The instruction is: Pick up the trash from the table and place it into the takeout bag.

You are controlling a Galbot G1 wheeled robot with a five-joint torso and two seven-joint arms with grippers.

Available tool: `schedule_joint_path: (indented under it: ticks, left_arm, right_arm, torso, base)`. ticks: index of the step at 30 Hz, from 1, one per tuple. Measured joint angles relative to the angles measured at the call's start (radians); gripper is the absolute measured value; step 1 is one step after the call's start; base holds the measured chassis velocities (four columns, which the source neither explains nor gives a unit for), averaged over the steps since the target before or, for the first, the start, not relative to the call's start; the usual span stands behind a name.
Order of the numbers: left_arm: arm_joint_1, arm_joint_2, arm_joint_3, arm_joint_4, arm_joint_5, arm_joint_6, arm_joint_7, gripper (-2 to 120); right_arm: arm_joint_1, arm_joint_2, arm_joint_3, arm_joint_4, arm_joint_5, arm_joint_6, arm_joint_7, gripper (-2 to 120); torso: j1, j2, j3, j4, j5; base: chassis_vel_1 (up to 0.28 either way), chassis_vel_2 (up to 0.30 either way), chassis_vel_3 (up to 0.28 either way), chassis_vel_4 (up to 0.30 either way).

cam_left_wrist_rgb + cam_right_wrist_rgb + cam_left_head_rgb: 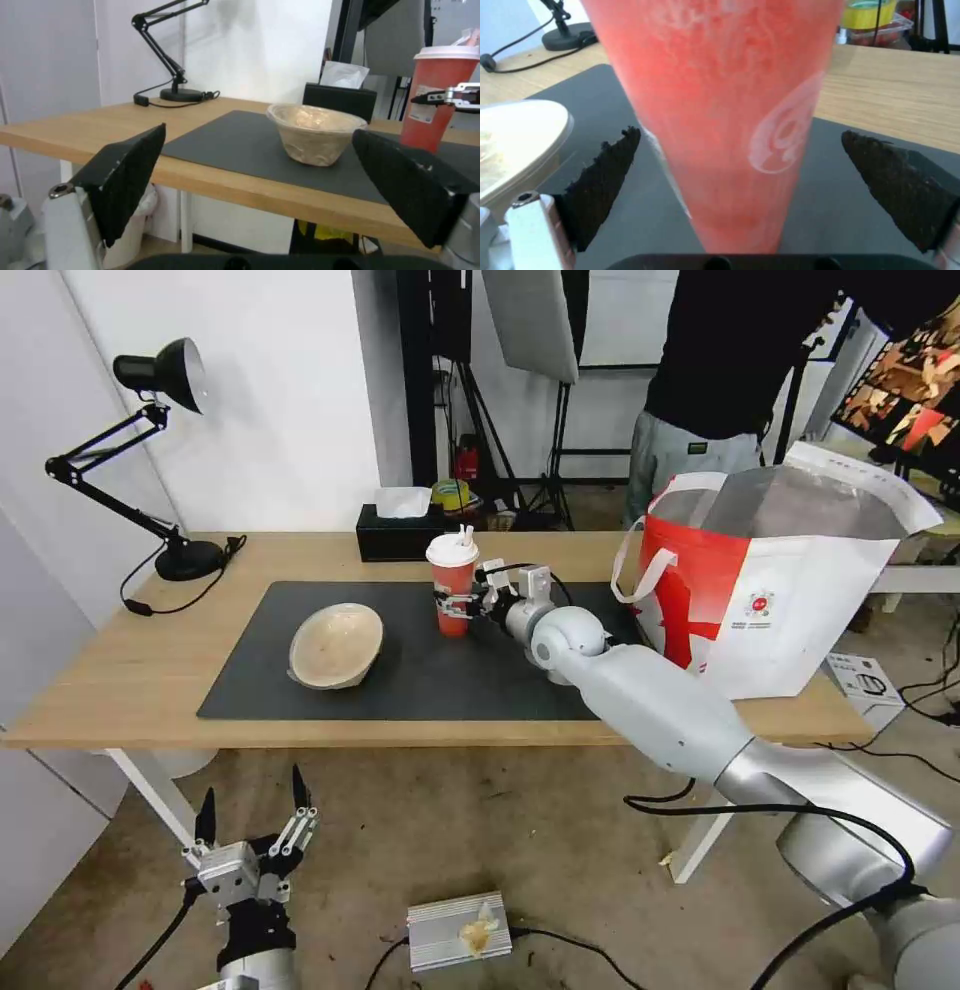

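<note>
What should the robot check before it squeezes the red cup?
1. Red cup sits between the right gripper fingers: ok.
2. Fingers touching the cup: not ok, gaps on both sides.
3. Cup upright on the mat: ok.
4. Takeout bag open at the top: ok.
5. Beige bowl clear of the cup: ok.
6. Left gripper out of the way, low before the table: ok.

- Right arm (pixel 660 700): smooth silver-grey shells, a rounded ball-like joint, a black cable looping at its 5 o'clock end.
- Right gripper (pixel 740 180): black, serrated, wedge-shaped fingers.
- Left gripper (pixel 252 815): slim black fingers on a silver metal block.
</note>
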State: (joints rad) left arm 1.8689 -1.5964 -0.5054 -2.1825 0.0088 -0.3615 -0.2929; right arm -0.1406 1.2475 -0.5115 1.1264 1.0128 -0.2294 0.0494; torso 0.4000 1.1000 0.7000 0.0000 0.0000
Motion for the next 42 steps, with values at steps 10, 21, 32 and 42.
schedule_joint_path:
  ticks: [10, 21, 32, 42]
  left_arm:
    - [0.0, 0.0, -0.007, 0.009, -0.003, -0.005, 0.0, 100]
    - [-0.001, 0.001, -0.009, 0.014, -0.007, -0.005, -0.001, 100]
    - [0.0, 0.001, -0.008, 0.027, -0.007, -0.01, -0.001, 100]
    - [-0.004, 0.001, -0.008, 0.038, -0.007, -0.01, -0.001, 100]
  right_arm:
    - [0.007, 0.033, 0.006, -0.054, -0.008, 0.0, -0.03, 100]
    - [0.023, 0.054, 0.008, -0.125, -0.003, 0.007, -0.095, 100]
    - [0.019, 0.109, 0.021, -0.221, -0.003, 0.052, -0.164, 92]
    - [0.0, 0.09, 0.036, -0.194, 0.001, 0.065, -0.185, 54]
  torso:
    - [0.0, 0.0, 0.0, 0.0001, 0.0]
    - [0.0, 0.0, 0.0, 0.0, 0.0]
    - [0.0, 0.0, 0.0, 0.0001, 0.0]
    - [0.0, 0.0, 0.0, 0.0001, 0.0001]
  base:
    - [0.0, 0.0, 0.0, 0.0]
    - [0.0, 0.0, 0.0, 0.0]
    - [0.0, 0.0, 0.0, 0.0]
    - [0.0, 0.0, 0.0, 0.0]
